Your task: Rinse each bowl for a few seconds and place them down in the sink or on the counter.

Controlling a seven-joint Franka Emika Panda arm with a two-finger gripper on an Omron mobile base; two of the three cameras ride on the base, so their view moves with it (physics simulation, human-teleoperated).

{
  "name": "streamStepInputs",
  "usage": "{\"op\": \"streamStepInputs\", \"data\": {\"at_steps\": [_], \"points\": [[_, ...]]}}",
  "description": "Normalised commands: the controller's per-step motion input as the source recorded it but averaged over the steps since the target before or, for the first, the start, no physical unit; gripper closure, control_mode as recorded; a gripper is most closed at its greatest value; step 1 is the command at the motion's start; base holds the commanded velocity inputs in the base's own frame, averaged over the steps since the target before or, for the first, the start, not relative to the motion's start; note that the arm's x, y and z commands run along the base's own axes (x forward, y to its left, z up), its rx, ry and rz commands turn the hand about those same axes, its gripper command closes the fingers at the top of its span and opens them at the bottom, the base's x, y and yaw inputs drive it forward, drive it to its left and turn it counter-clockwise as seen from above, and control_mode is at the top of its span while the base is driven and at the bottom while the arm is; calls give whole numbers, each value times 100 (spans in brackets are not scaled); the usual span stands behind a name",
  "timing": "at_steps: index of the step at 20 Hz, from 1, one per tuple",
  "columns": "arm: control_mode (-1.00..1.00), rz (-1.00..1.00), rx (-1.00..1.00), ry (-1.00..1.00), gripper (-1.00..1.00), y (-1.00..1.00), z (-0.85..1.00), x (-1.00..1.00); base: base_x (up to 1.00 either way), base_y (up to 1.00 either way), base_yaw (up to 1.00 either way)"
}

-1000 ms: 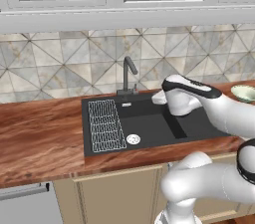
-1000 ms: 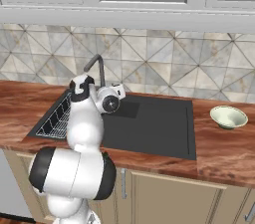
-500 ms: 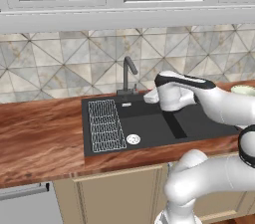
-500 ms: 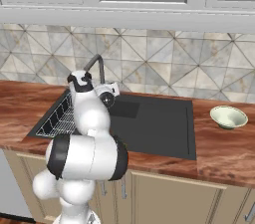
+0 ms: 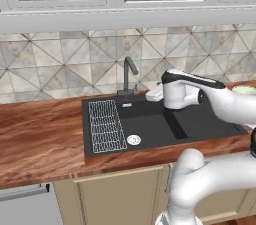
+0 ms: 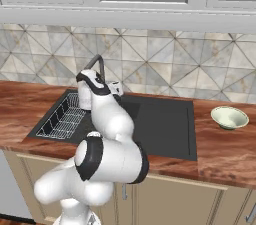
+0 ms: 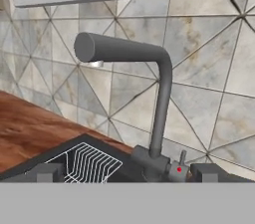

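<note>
A pale cream-green bowl (image 6: pixel 229 117) sits upright on the reddish wood counter (image 6: pixel 225 151) right of the sink (image 6: pixel 165 126); in the left base view its rim (image 5: pixel 243 89) peeks out behind my arm. My gripper (image 5: pixel 151 96) hovers over the back of the black sink (image 5: pixel 195 124), pointing at the dark grey faucet (image 5: pixel 129 73). In the hand view the faucet (image 7: pixel 160 108) stands straight ahead, its base and small lever (image 7: pixel 180 167) close in front of my gripper (image 7: pixel 127 173). The fingertips (image 7: pixel 46 172) stand far apart, open, with nothing held.
A white wire rack (image 5: pixel 106 125) lies in the left part of the basin, beside the round silver drain (image 5: pixel 133 140). The tiled wall rises right behind the faucet, with cabinets above. Counter (image 5: pixel 40 139) stretches to the left of the sink.
My arm has shifted only a little, bringing the hand, already by the faucet, slightly closer to it. The bowl has stayed in place.
</note>
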Motion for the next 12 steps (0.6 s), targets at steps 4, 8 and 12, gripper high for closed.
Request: {"op": "streamStepInputs", "data": {"at_steps": [4, 8, 12], "points": [[-100, 5, 5, -13, -100, 0, -20, 10, 0, 0, 0], [-100, 0, 1, -6, -100, 4, -15, 17, 0, 0, 0], [-100, -2, 0, -2, -100, 5, -8, 21, 0, 0, 0]]}}
